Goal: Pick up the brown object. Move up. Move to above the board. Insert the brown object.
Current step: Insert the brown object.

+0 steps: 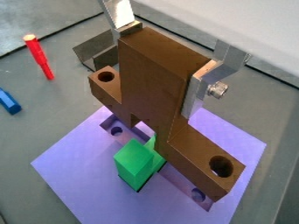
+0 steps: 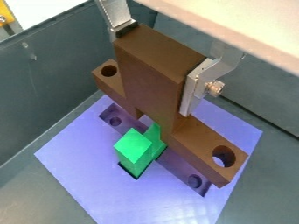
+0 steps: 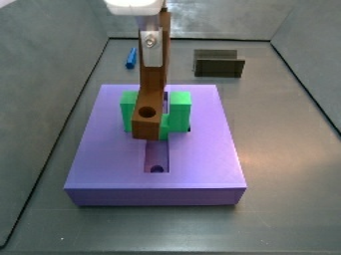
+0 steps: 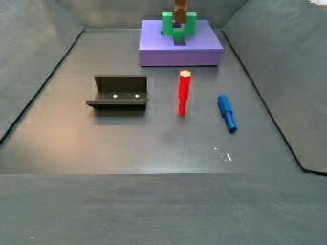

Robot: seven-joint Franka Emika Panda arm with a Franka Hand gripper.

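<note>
Over the board (image 3: 200, 159), the brown object (image 3: 151, 90) is being held upright by the gripper (image 3: 152, 40), whose 2 silver fingers (image 1: 208, 83) are being pressed closed against the bar's upper part. The insert step is judged to be in hand. In a side view, the thick foot with its round hole is being shown in front of the green U-shaped block (image 3: 176, 108), well above the board's central groove (image 3: 156, 159); the foot is not yet touching the groove floor.

In both wrist views, the bar is being seen from above, with the green block (image 2: 140, 147) close beside it and the purple slab (image 2: 82, 153) spreading beneath. The next move is judged to call for a straight descent, with the foot being kept in line with the groove and clear of the block's arms, and only then for the fingers to be parted.

As for containers, the dark fixture (image 4: 119, 94) is being left with nothing in it, well apart from the board, while the red peg (image 4: 183, 93) is standing and a blue piece (image 4: 228, 112) is lying on the floor between it and the wall.
</note>
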